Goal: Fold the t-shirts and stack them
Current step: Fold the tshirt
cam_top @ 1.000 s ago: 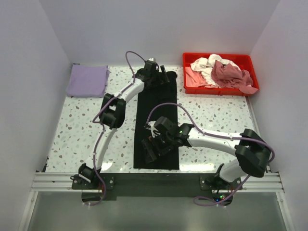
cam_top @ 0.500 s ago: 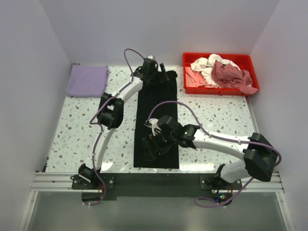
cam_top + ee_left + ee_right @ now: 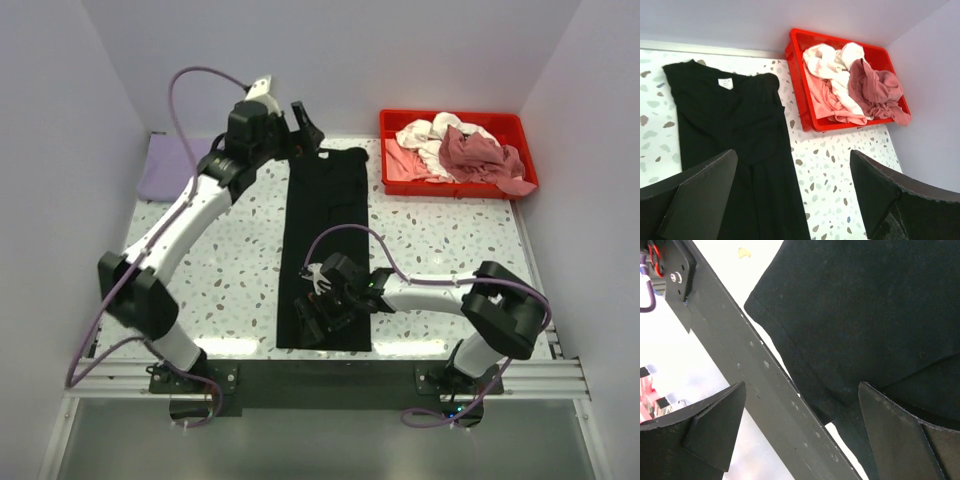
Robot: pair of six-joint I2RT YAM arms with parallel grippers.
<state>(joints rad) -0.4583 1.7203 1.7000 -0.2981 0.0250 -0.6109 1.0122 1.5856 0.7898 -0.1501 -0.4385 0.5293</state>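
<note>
Done: lavender shirt (image 3: 165, 170) lay folded, table's far left corner. Black shirt (image 3: 325, 230) mid-table, long strip, judged half-folded. Other shirts (image 3: 455, 150) sat unfolded in tray (image 3: 450, 117), far right corner. Left gripper (image 3: 305, 125), right gripper (image 3: 316, 315) gaped wide, empty.

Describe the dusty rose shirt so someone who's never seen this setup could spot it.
Find the red tray at the far right corner of the table. Of the shirts heaped in it, the dusty-rose shirt lies at the right end, darker than the white shirt and pale pink shirt to its left.
</note>
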